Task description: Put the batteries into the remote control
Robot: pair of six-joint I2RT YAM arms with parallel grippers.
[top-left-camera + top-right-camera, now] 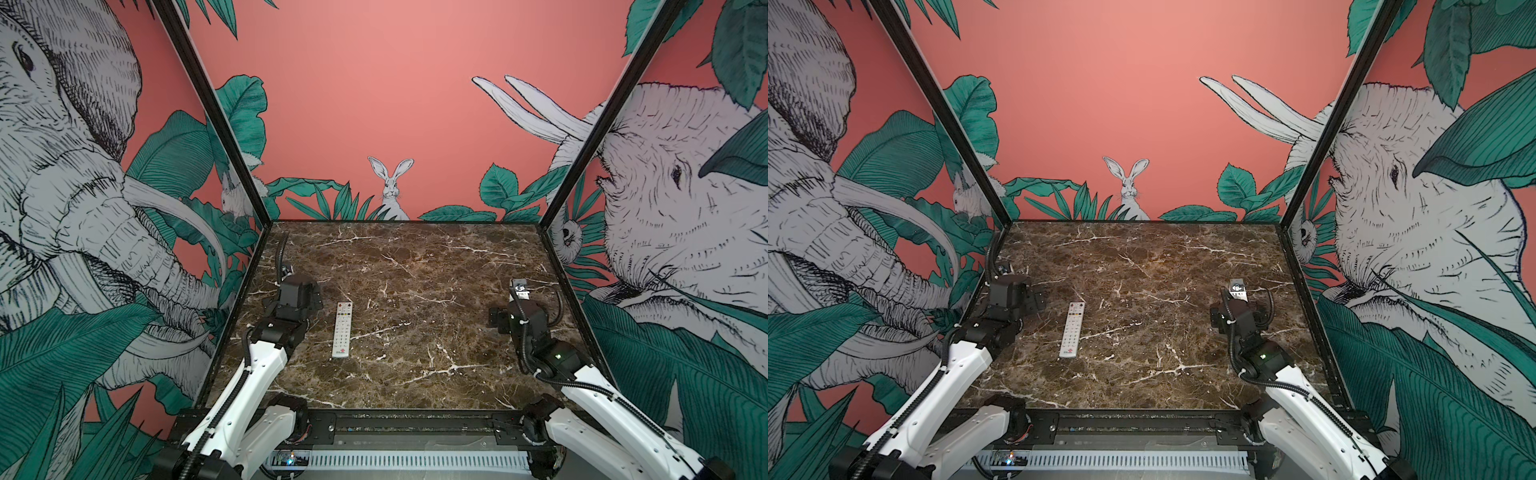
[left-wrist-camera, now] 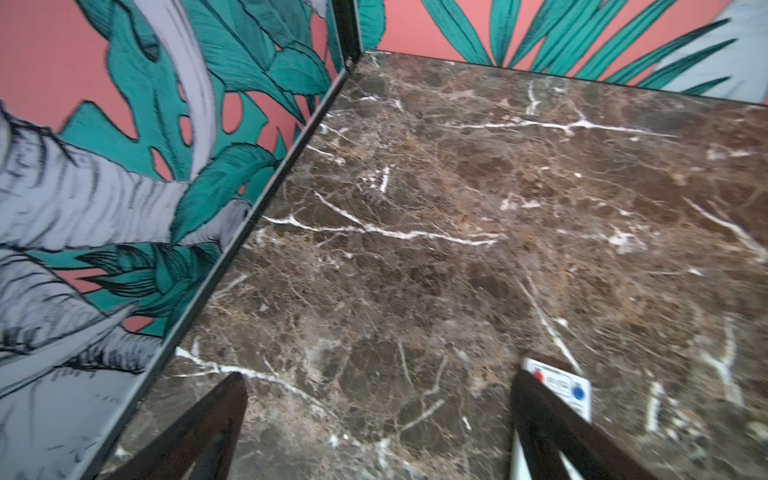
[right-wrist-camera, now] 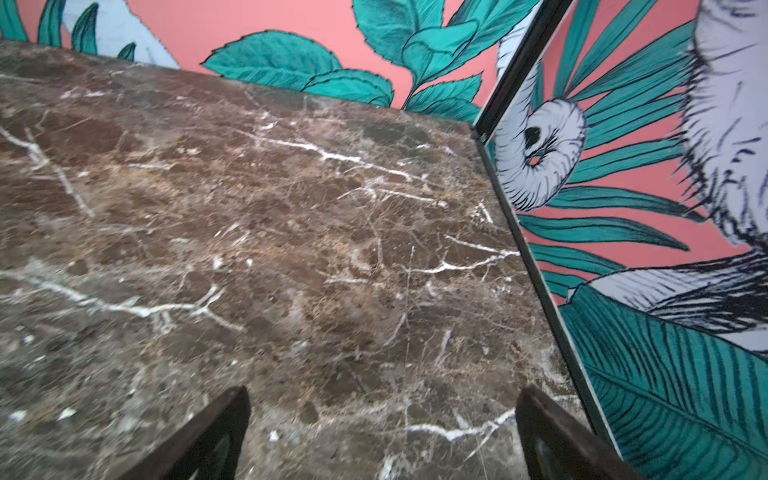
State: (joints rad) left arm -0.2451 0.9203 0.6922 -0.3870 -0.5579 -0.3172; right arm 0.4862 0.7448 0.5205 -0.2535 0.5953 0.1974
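While remote control (image 1: 342, 329) lies face-up | red logo (image 1: 340, 353) at near end, lettering illegible

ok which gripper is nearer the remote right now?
Left. The left gripper hangs open right beside the remote control, at its red-button end. The right gripper is far across the table, near its right edge, also open.

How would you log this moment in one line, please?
remote control: face up on table | batteries: not visible | left tool: open, empty | right tool: open, empty
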